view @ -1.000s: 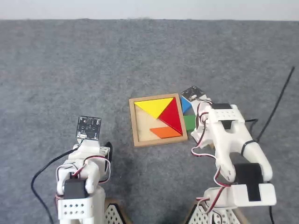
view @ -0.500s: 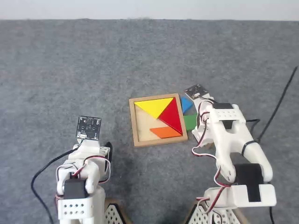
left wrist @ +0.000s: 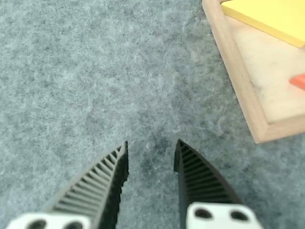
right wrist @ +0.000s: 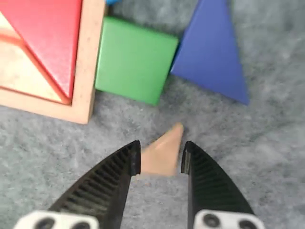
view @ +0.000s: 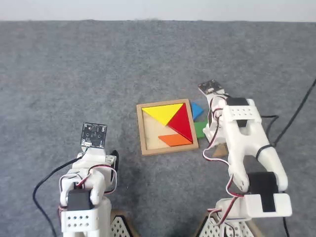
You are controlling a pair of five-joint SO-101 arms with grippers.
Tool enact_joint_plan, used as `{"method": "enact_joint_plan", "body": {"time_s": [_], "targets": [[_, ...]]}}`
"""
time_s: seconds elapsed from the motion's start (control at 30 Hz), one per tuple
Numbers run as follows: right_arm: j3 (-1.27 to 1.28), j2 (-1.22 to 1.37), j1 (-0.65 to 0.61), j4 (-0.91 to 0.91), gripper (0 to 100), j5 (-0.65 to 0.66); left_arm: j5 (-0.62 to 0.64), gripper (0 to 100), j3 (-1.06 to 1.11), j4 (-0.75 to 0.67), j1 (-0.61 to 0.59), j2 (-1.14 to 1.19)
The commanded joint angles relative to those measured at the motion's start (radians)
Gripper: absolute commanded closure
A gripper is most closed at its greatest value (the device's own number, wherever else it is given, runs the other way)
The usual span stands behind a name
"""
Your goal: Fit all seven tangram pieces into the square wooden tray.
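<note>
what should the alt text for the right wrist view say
The right gripper, jaws apart, straddles a small tan triangle lying on grey felt. Ahead of it a green square and a blue triangle lie beside the tray corner, which holds a red triangle.

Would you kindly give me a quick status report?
Left gripper open over bare mat. Right gripper at tan triangle, grip unconfirmed. Tray holds yellow, red, orange pieces; green square, blue triangle outside.
</note>
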Motion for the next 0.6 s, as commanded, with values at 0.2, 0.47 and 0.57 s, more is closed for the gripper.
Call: {"method": "enact_joint_plan", "body": {"time_s": [0.2, 0.47, 0.57], "targets": [[-0.244, -0.125, -0.136, 0.173, 85.8, -0.003, -0.006, 85, -0.008, 0.009, 0.002, -0.028], [0.089, -0.16, -0.047, -0.004, 79.3, -0.284, -0.006, 85, -0.008, 0.009, 0.002, -0.028], [0.118, -0.153, 0.002, -0.05, 86.5, -0.353, -0.006, 85, -0.008, 0.009, 0.002, -0.028]]}}
